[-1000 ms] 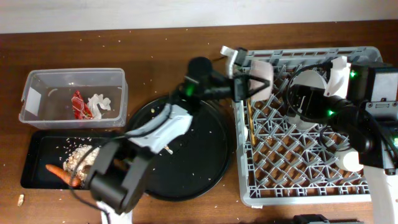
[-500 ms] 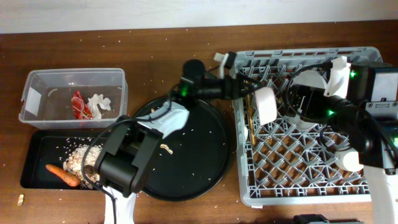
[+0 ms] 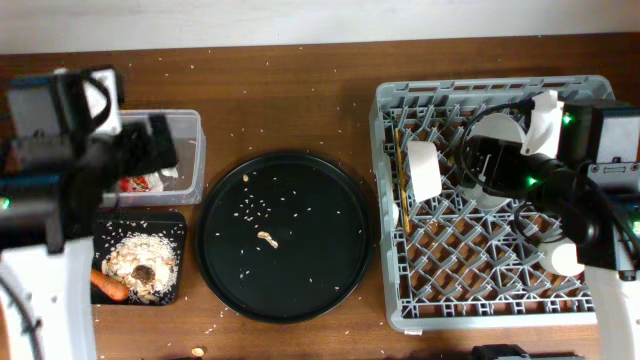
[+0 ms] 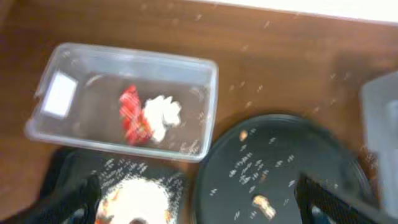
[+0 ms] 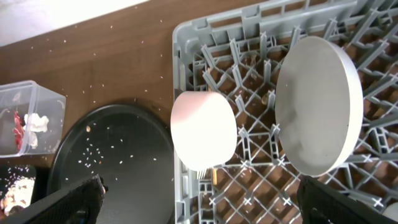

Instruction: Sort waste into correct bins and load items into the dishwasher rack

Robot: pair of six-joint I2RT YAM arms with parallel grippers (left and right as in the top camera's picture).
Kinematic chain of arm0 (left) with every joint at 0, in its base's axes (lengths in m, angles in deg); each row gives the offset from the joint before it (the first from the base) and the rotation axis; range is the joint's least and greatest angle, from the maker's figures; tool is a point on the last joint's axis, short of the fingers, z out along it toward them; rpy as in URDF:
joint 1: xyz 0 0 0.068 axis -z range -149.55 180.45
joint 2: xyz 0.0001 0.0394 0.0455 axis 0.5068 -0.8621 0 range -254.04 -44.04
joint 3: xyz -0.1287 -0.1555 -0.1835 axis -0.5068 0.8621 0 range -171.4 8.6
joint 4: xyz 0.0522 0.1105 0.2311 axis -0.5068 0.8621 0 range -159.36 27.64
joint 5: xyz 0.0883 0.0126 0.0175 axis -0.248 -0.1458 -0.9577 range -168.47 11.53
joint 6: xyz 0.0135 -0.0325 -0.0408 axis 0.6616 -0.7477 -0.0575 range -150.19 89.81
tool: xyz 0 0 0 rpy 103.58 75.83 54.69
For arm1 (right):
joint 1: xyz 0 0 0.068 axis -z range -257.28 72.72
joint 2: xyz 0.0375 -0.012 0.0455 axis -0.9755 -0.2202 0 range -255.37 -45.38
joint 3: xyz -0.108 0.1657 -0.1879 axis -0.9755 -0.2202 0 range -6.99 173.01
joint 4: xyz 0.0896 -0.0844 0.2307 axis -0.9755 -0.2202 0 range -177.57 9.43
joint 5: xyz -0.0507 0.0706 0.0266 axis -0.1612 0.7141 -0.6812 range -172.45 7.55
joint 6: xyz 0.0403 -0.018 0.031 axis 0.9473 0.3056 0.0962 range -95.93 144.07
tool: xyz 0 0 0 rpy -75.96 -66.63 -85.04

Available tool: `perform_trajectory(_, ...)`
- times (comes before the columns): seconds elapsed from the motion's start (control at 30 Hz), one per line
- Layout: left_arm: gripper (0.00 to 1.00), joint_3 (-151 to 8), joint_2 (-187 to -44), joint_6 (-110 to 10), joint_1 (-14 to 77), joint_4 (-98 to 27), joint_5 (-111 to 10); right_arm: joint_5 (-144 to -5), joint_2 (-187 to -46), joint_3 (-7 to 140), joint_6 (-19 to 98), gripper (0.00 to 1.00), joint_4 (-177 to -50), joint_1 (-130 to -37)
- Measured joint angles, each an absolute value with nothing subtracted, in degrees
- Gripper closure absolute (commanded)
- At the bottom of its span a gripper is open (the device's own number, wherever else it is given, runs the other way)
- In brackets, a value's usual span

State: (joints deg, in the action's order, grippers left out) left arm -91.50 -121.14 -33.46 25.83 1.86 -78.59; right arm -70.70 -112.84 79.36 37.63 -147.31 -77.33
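The left arm (image 3: 60, 170) stands over the left edge of the table (image 3: 300, 100), its white and black body hiding part of the two bins below. The wrist view shows the left end effector (image 4: 205, 202) spread wide and holding nothing, one dark finger (image 4: 74, 202) in each lower corner. Beside the arm, near the far left corner, lies the clear plastic tub (image 3: 190, 130), holding a crinkled red wrapper (image 4: 129, 115) and a crumpled white tissue (image 4: 160, 115) that touch each other. Just nearside of it sits the shallow black rectangular tray (image 3: 175, 225), carrying a heap of beige rice scraps (image 3: 140, 260) with an orange carrot (image 3: 108, 287) at the heap's near left. At the middle of the table is the round black tray (image 3: 300, 280), bare but for scattered grains and one small scrap. The grey dishwasher rack (image 3: 480, 320) fills the right side. Thin wooden chopsticks (image 3: 397, 165) lie along its left wall, and a white cup (image 5: 204, 130) rests on its side just right of them. A pale grey plate (image 5: 318, 106) stands on edge among the pegs. The right arm (image 3: 580, 200) reaches over the rack from the right edge, its right end effector (image 5: 208, 204) wide and empty above cup and plate.
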Motion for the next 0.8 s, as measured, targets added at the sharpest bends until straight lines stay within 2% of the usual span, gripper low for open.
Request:
perform_trajectory(0.1,0.01,-91.5,-118.5,-30.6,25.59,4.64,-84.91,-70.7,-112.81,79.36,37.61,0.01,-147.42,-77.33)
perform_trajectory(0.27,0.01,-91.47,-118.54,-29.94,25.59,6.74,-86.04,-70.94,-111.53,79.33,37.54,0.01,-147.42,-77.33)
perform_trajectory(0.3,0.01,-91.47,-118.54,-29.94,25.59,6.71,-86.04,-72.43,-108.47,78.81,36.62,0.01,-144.38,-77.33)
perform_trajectory(0.33,0.01,-91.47,-118.54,-29.94,25.59,6.69,-86.09,-73.34,-103.83,76.78,33.59,0.01,-135.27,-77.33)
perform_trajectory(0.37,0.01,-91.45,-118.54,-29.94,25.59,6.67,-86.2,-72.58,-98.19,69.3,30.13,0.01,-119.88,-77.33)
perform_trajectory(0.43,0.01,-91.43,-118.58,-29.92,25.54,6.8,-86.26,-71.53,-83.68,47.55,26.11,0.01,-102.83,-77.33)
perform_trajectory(0.5,0.01,-91.45,-118.37,-29.92,25.54,7.06,-86.39,-71.16,-75.09,33.46,25.17,0.01,-101.26,-77.33)
perform_trajectory(0.53,0.01,-91.47,-118.58,-29.92,25.5,6.8,-86.46,-70.92,-66.22,22.35,25.08,0.01,-101.83,-77.33)
perform_trajectory(0.57,0.01,-91.45,-118.54,-29.92,25.5,6.76,-86.46,-70.9,-58.19,12.12,24.89,0.01,-95.47,-77.33)
perform_trajectory(0.6,0.01,-91.43,-118.52,-29.92,25.5,6.87,-86.46,-70.85,-55.29,8.82,24.91,0.01,-95.03,-77.33)
perform_trajectory(0.67,0.01,-91.39,-118.61,-29.92,25.5,6.78,-86.46,-70.72,-46.28,-2.06,24.89,0.01,-84.93,-77.33)
perform_trajectory(0.7,0.01,-91.39,-118.61,-29.92,25.5,6.76,-86.46,-70.72,-46.22,-5.75,24.84,0.01,-81.87,-77.33)
perform_trajectory(0.8,0.01,-91.39,-118.61,-29.92,25.5,6.76,-86.46,-70.72,-46.17,-6.39,24.84,0.01,-83.03,-77.33)
